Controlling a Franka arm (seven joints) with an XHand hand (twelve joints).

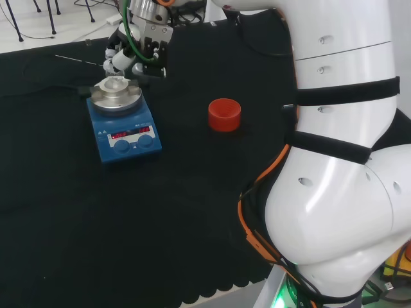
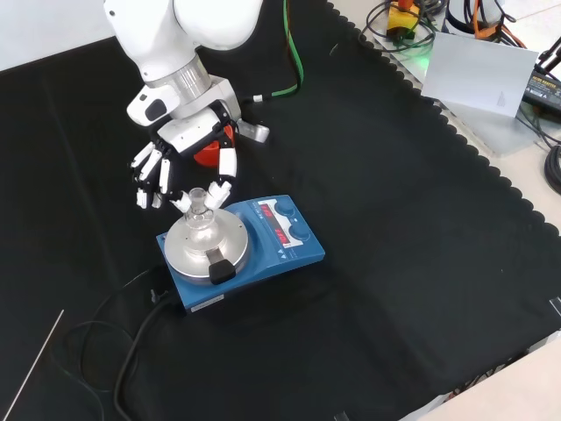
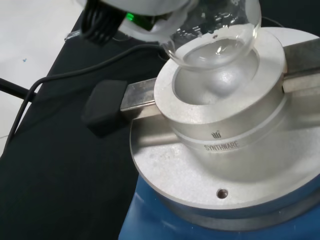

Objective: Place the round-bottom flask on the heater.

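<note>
The clear round-bottom flask (image 2: 201,213) is held with its bulb just above the well of the silver heating block (image 2: 188,253) on the blue heater (image 2: 279,248). In the wrist view the flask bulb (image 3: 216,36) is tilted over the well, over the block (image 3: 220,145); it does not rest there yet. The hand (image 2: 186,132) reaches down from above, and its thumb and a finger pinch the flask neck. In the head view the hand (image 1: 149,46) hangs just behind the heater (image 1: 123,131), with the flask (image 1: 115,83) held above it.
A small red cup-shaped object stands on the cloth right of the heater in the head view. The heater's black cable (image 2: 131,346) trails toward the front. A thin rod (image 2: 35,364) lies near it. The arm's white links (image 1: 340,160) fill the right.
</note>
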